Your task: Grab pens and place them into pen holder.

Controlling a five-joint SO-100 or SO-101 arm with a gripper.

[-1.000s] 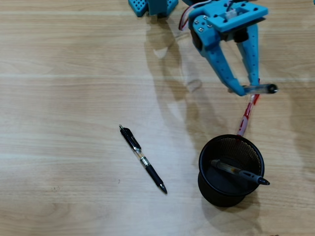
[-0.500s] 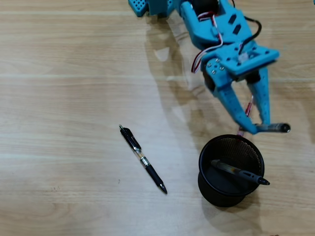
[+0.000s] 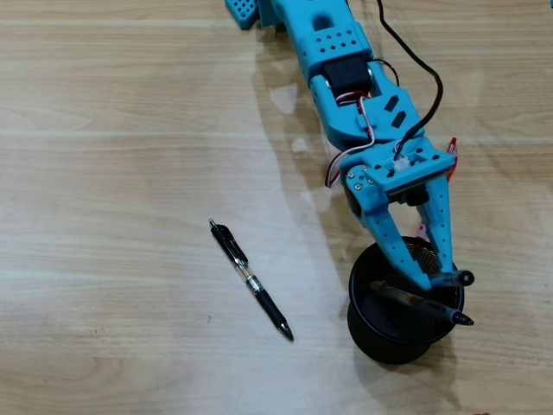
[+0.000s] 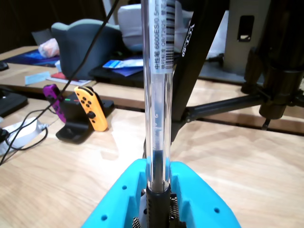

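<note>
In the overhead view my blue gripper (image 3: pixel 438 278) hangs over the black pen holder (image 3: pixel 367 328) at the lower right. It is shut on a clear-barrelled pen (image 3: pixel 462 278) whose end sticks out to the right of the fingertips. In the wrist view this pen (image 4: pixel 159 95) stands clamped between the blue jaws of the gripper (image 4: pixel 157 173), black grip down. A second dark pen (image 3: pixel 419 303) lies slanted across the holder's mouth, its tip over the right rim. A third black pen (image 3: pixel 251 281) lies diagonally on the wooden table, left of the holder.
The arm's black cable (image 3: pixel 423 69) loops at the upper right. In the wrist view a game controller dock (image 4: pixel 78 114) and a black stand's legs (image 4: pixel 223 107) are on the table beyond, with clutter further back.
</note>
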